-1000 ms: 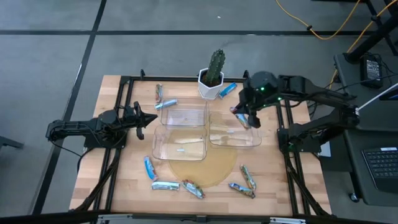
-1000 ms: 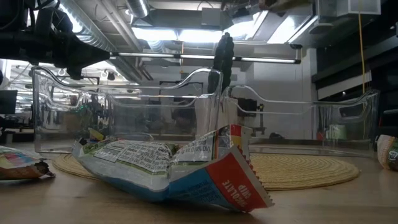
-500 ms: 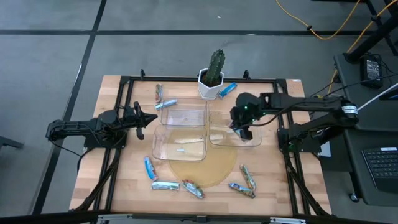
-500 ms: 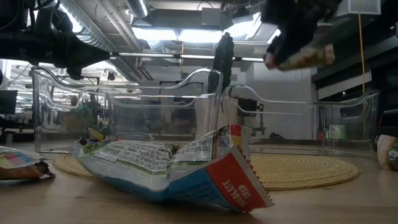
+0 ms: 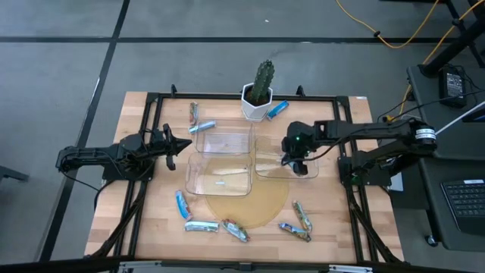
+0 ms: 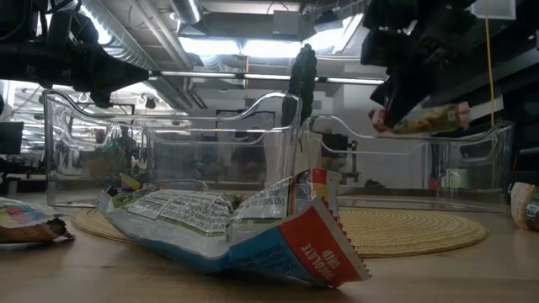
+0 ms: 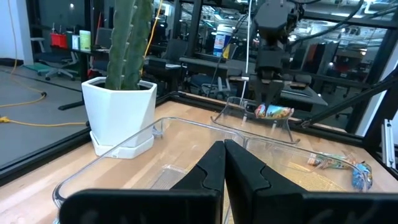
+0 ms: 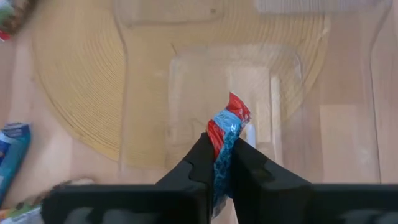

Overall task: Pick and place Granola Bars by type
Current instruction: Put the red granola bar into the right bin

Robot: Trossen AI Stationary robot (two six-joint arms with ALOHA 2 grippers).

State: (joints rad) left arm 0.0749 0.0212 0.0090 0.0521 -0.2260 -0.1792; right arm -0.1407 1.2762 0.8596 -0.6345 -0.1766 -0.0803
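My right gripper (image 5: 294, 158) hangs over the right clear bin (image 5: 312, 173), shut on a granola bar (image 6: 425, 119) in a multicoloured wrapper with a red and blue end (image 8: 225, 134). Other bars lie flat on the wood: several along the near edge (image 5: 201, 225) (image 5: 301, 214), two at the far left (image 5: 204, 126), and a blue one (image 5: 277, 109) beside the cactus pot. My left gripper (image 5: 182, 144) waits shut at the table's left, level with the bins. It touches nothing. My right gripper pinches the bar between its two fingers (image 8: 198, 163), coming from above and pointing down. It grips one end part (image 6: 389, 118); the rest juts out sideways, roughly level. The bar is lifted clear, at about the height of the bin's rim (image 6: 472, 133).
Three clear bins stand mid-table on a round straw mat (image 5: 250, 205): the far-left bin (image 5: 198, 142), the near-left bin (image 5: 189, 182) and the right one. A cactus in a white pot (image 5: 258, 98) stands behind them. A crumpled wrapper (image 6: 236, 223) lies close to the low camera.
My right gripper has carried the bar almost straight down, until it hangs over the right bin at rim height. It has stayed shut on the bar.
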